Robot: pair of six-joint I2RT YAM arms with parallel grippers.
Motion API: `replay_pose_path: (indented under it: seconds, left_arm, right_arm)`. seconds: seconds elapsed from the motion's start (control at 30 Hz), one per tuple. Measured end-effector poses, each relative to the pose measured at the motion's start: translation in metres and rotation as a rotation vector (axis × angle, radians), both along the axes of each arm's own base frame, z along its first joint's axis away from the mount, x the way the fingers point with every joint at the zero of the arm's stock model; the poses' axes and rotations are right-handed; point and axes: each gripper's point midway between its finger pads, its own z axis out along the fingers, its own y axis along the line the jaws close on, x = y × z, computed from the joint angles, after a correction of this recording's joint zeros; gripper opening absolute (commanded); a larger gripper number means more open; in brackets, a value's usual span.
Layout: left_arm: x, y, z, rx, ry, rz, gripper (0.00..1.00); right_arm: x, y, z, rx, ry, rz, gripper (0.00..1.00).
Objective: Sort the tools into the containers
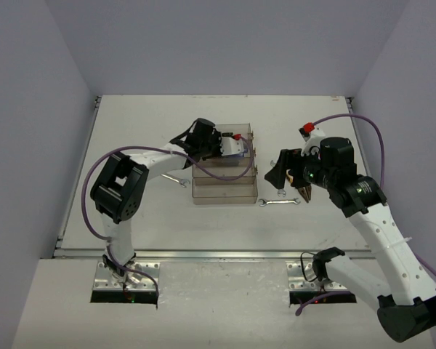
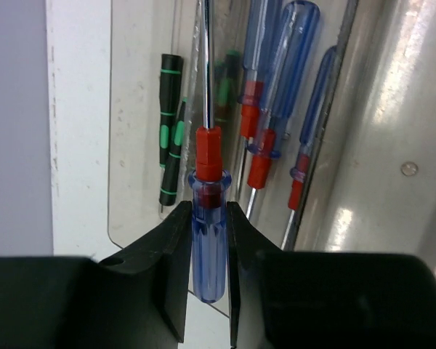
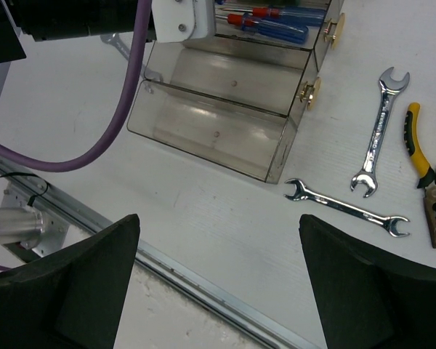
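Observation:
My left gripper (image 1: 231, 145) is over the second tray from the far end of the row of clear containers (image 1: 225, 190). In the left wrist view it (image 2: 207, 243) is shut on the blue handle of a blue-and-red screwdriver (image 2: 208, 182), held above the tray. Below it lie several blue-and-red screwdrivers; black screwdrivers with green marks (image 2: 171, 131) lie in the far tray. My right gripper (image 1: 287, 174) hangs open and empty (image 3: 218, 247) above the table, right of the trays. Two silver wrenches (image 3: 381, 131) (image 3: 346, 208) and yellow-and-black pliers (image 3: 430, 182) lie on the table beside it.
The two nearest trays (image 3: 218, 116) look empty. Another wrench (image 1: 176, 179) lies left of the trays, under the left arm. The table's metal front rail (image 3: 182, 269) runs below the right gripper. Purple cables loop off both arms.

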Motion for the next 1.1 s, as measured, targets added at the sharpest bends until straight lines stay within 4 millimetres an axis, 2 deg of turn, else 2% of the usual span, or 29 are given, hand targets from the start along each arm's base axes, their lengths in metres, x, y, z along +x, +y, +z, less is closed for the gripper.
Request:
replay_pose_path:
  seconds: [0.17,0.23,0.3,0.33,0.37,0.43,0.63,0.77,0.83,0.9,0.93,1.0,1.1]
  left_arm:
    - [0.011,-0.005,-0.003,0.019,-0.022,-0.017,0.4]
    - [0.009,-0.004,-0.008,0.025,-0.004,-0.02,0.49]
    - [0.004,-0.005,-0.012,0.024,0.022,-0.027,0.51]
    - [0.003,-0.005,-0.011,0.021,0.034,-0.026,0.87]
    - [0.003,-0.006,-0.009,0.016,0.038,-0.026,1.0]
    - [0.008,-0.008,0.001,0.003,0.02,-0.018,1.0]
    - [0.015,-0.008,0.065,-0.11,-0.032,0.091,1.0]
    - [0.03,0.007,0.125,-0.272,-0.078,0.375,1.0]
    - [0.033,0.02,0.152,-0.399,-0.067,0.552,1.0]
    - [0.024,0.037,0.169,-0.529,-0.025,0.714,1.0]
    - [0.016,0.047,0.175,-0.593,0.001,0.785,1.0]
    - [-0.009,0.066,0.182,-0.711,0.062,0.909,1.0]
    - [-0.048,0.087,0.187,-0.866,0.138,1.037,1.0]
  right_arm:
    - [0.0,0.0,0.0,0.0,0.001,0.0,0.9]
    - [0.0,0.0,0.0,0.0,0.002,0.0,0.9]
    - [0.001,0.0,-0.002,-0.003,0.009,0.0,0.9]
    - [0.002,0.0,-0.005,-0.006,0.017,-0.001,0.9]
    - [0.003,0.0,-0.007,-0.01,0.025,-0.003,0.9]
    - [0.006,-0.001,-0.013,-0.025,0.045,-0.013,0.9]
    - [0.022,-0.011,-0.046,-0.119,0.149,-0.08,0.9]
    - [0.03,-0.015,-0.071,-0.182,0.215,-0.093,0.89]
    - [0.033,-0.02,-0.081,-0.223,0.235,-0.102,0.85]
    - [0.039,-0.028,-0.091,-0.283,0.242,-0.119,0.62]
    - [0.042,-0.033,-0.095,-0.317,0.246,-0.132,0.54]
    - [0.052,-0.043,-0.104,-0.384,0.26,-0.15,0.47]
    - [0.067,-0.056,-0.123,-0.474,0.302,-0.161,0.45]
